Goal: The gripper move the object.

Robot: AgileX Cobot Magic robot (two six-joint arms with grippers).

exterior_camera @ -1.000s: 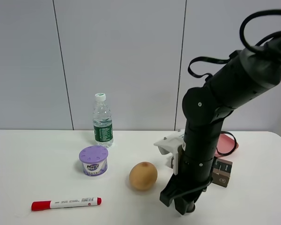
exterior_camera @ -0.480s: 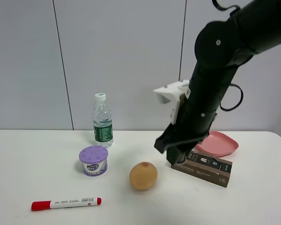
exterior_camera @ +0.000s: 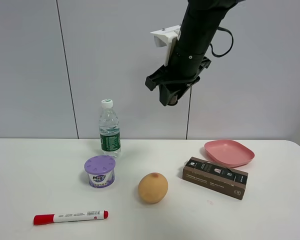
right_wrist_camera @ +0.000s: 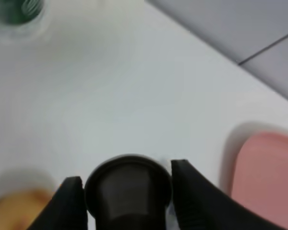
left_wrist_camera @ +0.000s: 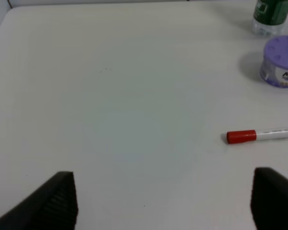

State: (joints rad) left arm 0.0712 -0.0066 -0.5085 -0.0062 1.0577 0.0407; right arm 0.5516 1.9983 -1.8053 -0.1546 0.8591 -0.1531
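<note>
My right gripper (exterior_camera: 170,98) hangs high above the table, in front of the grey wall, over the space between the bottle and the pink plate. In the right wrist view it (right_wrist_camera: 126,178) is shut on the coffee capsule (right_wrist_camera: 128,189), a small dark cone with a wider rim held between the two black fingers. In the exterior high view the fingers mostly hide the capsule. My left gripper (left_wrist_camera: 168,206) shows only in the left wrist view, with its black fingertips (left_wrist_camera: 60,201) wide apart and empty over bare white table.
On the white table (exterior_camera: 35,170) stand a water bottle (exterior_camera: 109,129), a purple tub (exterior_camera: 100,171), a round orange-yellow fruit (exterior_camera: 153,187), a long brown box (exterior_camera: 215,177), a pink plate (exterior_camera: 229,152) and a red-capped marker (exterior_camera: 70,217).
My right arm has risen from the table's front beside the brown box, up and to the left, to high above the table with the capsule. The other things have not moved.
</note>
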